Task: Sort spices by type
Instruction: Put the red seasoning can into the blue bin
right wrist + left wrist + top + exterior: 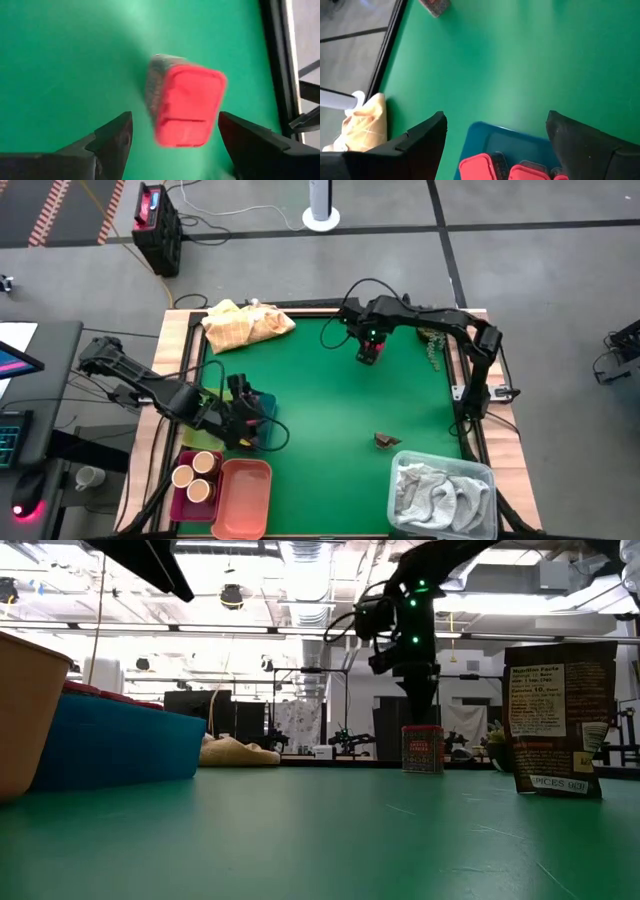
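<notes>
High view: the right gripper hangs directly over a red-lidded spice tin on the green worktop; the left gripper sits spread wide above a blue bin, just beside tan-lidded jars in a maroon tray.
Low view: the tin stands upright under the right gripper; a brown spice packet stands nearer the camera.
Left wrist view: red-lidded tins lie in the blue bin between the open fingers.
Right wrist view: the tin sits between the parted fingers, not touched
</notes>
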Robot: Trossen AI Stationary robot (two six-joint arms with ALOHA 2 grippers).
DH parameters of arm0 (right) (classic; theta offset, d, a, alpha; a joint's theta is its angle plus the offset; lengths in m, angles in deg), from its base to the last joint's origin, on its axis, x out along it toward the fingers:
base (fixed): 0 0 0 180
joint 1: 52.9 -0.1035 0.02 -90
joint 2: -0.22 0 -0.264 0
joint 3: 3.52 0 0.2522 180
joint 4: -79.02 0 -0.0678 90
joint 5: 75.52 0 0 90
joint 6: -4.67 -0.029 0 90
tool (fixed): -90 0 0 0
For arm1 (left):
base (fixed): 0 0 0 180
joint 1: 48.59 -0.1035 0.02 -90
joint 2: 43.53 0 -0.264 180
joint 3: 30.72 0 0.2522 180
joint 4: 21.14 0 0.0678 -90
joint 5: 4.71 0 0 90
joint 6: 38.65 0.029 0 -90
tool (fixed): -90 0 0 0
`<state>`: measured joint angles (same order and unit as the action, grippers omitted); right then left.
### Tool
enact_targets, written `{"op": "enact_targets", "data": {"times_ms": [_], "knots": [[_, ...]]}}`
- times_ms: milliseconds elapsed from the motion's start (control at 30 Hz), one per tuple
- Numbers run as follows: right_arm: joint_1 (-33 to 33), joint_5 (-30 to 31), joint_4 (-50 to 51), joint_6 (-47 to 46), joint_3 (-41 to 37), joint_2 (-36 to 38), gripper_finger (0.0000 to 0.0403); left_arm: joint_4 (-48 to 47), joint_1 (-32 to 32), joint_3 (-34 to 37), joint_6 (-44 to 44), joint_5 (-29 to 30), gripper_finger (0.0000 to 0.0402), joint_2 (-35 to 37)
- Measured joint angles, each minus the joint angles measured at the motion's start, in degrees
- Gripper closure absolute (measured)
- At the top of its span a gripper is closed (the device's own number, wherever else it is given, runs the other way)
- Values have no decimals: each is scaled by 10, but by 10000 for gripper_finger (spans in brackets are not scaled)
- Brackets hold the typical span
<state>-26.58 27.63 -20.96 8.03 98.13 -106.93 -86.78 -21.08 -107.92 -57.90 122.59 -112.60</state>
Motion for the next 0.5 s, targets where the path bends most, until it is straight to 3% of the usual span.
{"op": "enact_targets", "data": {"times_ms": [500], "knots": [[-117,-9,-6,42,60,0,82,3,0,0,-1,42,75,8]]}}
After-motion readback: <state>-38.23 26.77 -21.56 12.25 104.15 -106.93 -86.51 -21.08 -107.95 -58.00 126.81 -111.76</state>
